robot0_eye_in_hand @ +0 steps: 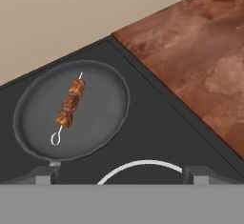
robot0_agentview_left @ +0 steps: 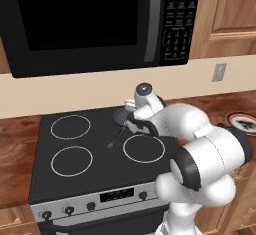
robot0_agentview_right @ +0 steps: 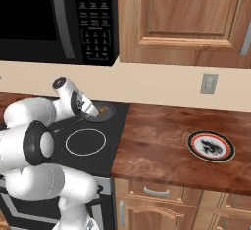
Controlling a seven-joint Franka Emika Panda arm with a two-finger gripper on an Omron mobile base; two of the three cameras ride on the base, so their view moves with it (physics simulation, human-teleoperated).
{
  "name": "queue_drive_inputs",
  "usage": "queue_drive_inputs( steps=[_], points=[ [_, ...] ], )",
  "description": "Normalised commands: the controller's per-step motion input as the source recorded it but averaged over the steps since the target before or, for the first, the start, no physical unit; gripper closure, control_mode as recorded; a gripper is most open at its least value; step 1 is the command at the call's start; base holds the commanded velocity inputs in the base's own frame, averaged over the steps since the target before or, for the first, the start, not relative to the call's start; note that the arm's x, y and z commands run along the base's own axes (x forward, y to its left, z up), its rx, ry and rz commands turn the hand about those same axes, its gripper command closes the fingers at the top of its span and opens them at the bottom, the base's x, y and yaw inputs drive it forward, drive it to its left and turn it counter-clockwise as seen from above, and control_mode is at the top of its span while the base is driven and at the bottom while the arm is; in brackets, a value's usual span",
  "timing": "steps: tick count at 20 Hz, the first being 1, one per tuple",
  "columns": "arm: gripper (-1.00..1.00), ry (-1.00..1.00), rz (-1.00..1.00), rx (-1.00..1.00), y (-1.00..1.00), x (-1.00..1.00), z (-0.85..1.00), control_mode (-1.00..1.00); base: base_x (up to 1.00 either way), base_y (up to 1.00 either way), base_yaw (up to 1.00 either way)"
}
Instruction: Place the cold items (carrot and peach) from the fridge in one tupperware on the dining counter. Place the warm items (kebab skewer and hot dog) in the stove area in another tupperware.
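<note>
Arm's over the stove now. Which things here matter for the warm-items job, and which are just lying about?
For the job:
- kebab skewer, lying in the pan
- pan on the stove's rear right burner
- gripper, open above the pan

Lying about:
- patterned plate on the counter
- microwave
- wall outlet

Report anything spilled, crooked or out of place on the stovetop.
Nothing stands out. The kebab skewer lies flat and whole inside the pan on the back burner, with no spill on the stove. The open tool hovers over it.
</note>
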Motion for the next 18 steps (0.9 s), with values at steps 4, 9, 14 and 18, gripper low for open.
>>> queue_drive_inputs(
  steps=[4, 9, 14, 18],
  points=[
    [-1.00, 0.00, 0.00, 0.00, 0.00, 0.47, -0.47, -1.00, 0.00, 0.00, 0.00],
    [-1.00, 0.00, 0.00, 0.00, 0.00, 0.54, -0.29, -1.00, 0.00, 0.00, 0.00],
    [-1.00, 0.02, 0.00, -0.01, 0.00, 0.54, -0.20, -1.00, 0.00, 0.00, 0.00],
    [-1.00, 0.03, 0.00, -0.02, 0.00, 0.46, -0.29, -1.00, 0.00, 0.00, 0.00]
  ],
)
